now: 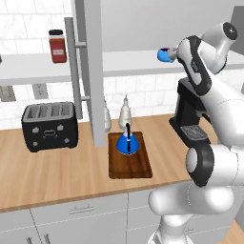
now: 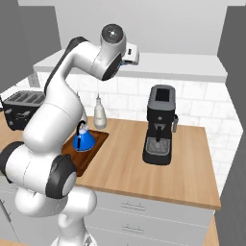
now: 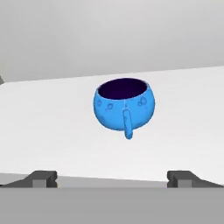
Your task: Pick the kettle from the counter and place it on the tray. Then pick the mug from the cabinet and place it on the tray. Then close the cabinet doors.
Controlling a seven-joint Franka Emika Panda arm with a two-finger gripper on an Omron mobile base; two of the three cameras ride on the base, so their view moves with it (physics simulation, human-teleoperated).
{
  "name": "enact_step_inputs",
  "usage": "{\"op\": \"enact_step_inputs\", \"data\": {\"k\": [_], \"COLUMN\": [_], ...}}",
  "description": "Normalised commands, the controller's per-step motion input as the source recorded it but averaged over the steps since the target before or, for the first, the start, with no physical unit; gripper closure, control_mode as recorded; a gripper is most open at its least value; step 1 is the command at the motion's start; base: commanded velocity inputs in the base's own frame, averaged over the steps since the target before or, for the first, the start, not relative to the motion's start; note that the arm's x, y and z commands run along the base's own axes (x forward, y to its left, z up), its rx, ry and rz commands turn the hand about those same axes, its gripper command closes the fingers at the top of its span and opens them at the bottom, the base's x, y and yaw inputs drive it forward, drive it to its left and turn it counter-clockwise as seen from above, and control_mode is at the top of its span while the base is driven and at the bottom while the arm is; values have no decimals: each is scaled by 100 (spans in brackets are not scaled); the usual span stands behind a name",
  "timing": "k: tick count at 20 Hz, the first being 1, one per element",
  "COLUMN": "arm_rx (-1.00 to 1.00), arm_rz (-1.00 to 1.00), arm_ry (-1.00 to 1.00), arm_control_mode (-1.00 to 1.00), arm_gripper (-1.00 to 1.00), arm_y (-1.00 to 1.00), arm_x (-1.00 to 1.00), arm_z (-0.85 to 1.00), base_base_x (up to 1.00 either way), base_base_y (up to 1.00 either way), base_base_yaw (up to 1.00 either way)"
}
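Between the fingertips (image 3: 43,178), set wide apart, the gripper (image 3: 112,178) holds nothing. Just ahead, centred on the gap, the mug (image 3: 124,109) sits upright on the white cabinet shelf (image 3: 52,131), handle toward the hand, apart from both tips. Below, on the counter (image 1: 52,171), the kettle (image 1: 127,142) stands on the tray (image 1: 128,169).
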Motion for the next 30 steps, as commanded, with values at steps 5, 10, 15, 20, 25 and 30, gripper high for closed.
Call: {"op": "enact_step_inputs", "data": {"k": [5, 10, 15, 20, 25, 30], "arm_rx": [-1, 0, 0, 0, 0, 0], "arm_rz": [0, 0, 0, 0, 1, 1], "arm_ry": [0, 0, 0, 0, 0, 0], "arm_control_mode": [-100, -100, -100, -100, -100, -100], "arm_gripper": [-100, -100, -100, -100, -100, -100], "arm_y": [0, 0, 0, 0, -10, -10], "arm_x": [32, 32, 29, 26, 24, 20], "arm_z": [-10, -8, -5, -1, 0, 0], "base_base_x": [0, 0, 0, 0, 0, 0], "base_base_y": [0, 0, 0, 0, 0, 0], "base_base_yaw": [0, 0, 0, 0, 0, 0]}}
